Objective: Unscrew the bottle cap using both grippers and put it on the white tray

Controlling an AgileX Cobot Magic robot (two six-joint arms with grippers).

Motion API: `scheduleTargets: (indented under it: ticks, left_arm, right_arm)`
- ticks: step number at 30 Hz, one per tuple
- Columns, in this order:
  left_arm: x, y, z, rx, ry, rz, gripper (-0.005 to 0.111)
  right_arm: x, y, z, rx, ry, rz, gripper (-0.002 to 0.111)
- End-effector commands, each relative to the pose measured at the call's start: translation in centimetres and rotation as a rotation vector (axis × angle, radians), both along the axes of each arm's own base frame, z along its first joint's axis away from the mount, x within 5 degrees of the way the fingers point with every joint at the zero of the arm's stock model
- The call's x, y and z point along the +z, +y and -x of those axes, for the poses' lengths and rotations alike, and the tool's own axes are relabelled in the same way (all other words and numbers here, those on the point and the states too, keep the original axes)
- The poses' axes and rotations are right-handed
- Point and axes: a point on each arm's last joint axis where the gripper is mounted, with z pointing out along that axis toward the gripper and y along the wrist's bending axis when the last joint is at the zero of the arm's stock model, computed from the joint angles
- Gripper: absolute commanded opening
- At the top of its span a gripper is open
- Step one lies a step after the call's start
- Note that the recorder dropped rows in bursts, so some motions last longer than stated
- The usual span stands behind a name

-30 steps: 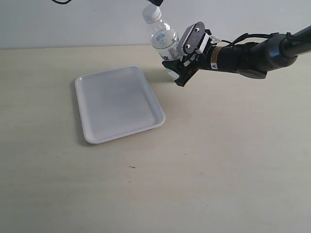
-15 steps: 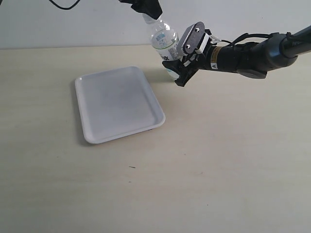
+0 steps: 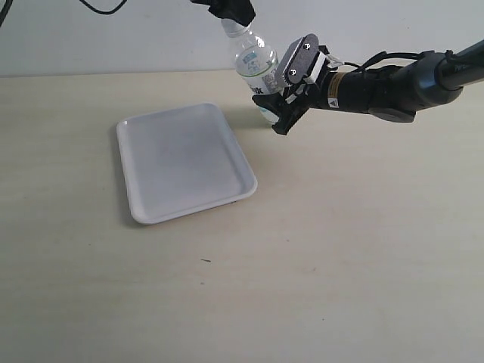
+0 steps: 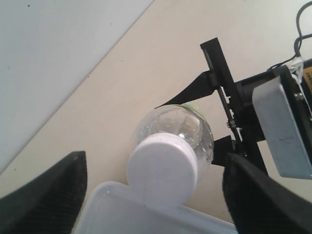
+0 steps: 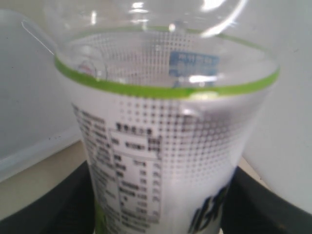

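Note:
The clear bottle [image 3: 254, 62] with its white-and-green label [image 5: 161, 161] stands tilted above the table behind the tray. My right gripper [image 3: 268, 106] is shut on its lower body, with black fingers [image 5: 41, 204] pressed against both sides of the label. The white bottle cap [image 4: 163, 170] sits on the bottle's neck. My left gripper [image 3: 234, 13] hangs over the cap at the top of the exterior view. It is open, and its dark fingers [image 4: 46, 195] stand wide on either side of the cap without touching it. The white tray [image 3: 144, 208] lies empty on the table.
The light wooden table [image 3: 340, 249] stretches in front of and to the right of the tray. A pale wall [image 3: 113, 38] rises behind the bottle. The right arm [image 3: 393, 87] reaches in from the right edge, and a black cable hangs at the top left.
My left gripper has come down from the top edge over the cap. The bottle, the right gripper and the tray have stayed where they were.

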Motion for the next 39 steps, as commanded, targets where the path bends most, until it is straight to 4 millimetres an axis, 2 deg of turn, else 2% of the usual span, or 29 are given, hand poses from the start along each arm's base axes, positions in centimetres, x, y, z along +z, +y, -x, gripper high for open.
scheduleTargets:
  ticks: [1, 5, 7, 27, 29, 34, 37, 39]
  left_arm:
    - [0.6, -0.1, 0.0, 0.005, -0.024, 0.021, 0.074]
    - [0.0, -0.2, -0.2, 0.004, -0.009, 0.026, 0.074]
    - [-1.0, -0.4, -0.5, -0.004, 0.001, 0.013, 0.074]
    - [-1.0, -0.4, -0.8, 0.008, -0.026, 0.028, 0.073]
    - [-1.0, -0.4, -0.8, 0.008, -0.026, 0.028, 0.067]
    - [-1.0, -0.4, -0.7, 0.005, -0.019, 0.024, 0.039]
    - [-1.0, -0.4, -0.7, 0.005, -0.019, 0.024, 0.031]
    - [-1.0, -0.4, -0.7, 0.005, -0.019, 0.024, 0.031]
  right_arm:
    - [-0.7, -0.3, 0.2, -0.012, 0.029, 0.066, 0.000]
    - [-0.7, -0.3, 0.2, -0.012, 0.029, 0.066, 0.000]
    - [-0.7, -0.3, 0.2, -0.012, 0.029, 0.066, 0.000]
    - [-0.7, -0.3, 0.2, -0.013, 0.029, 0.065, 0.000]
    - [-0.7, -0.3, 0.2, -0.013, 0.029, 0.065, 0.000]
    - [-0.7, -0.3, 0.2, -0.013, 0.029, 0.065, 0.000]
    - [-0.7, -0.3, 0.2, -0.013, 0.029, 0.065, 0.000]
    - [-0.7, -0.3, 0.2, -0.013, 0.029, 0.065, 0.000]
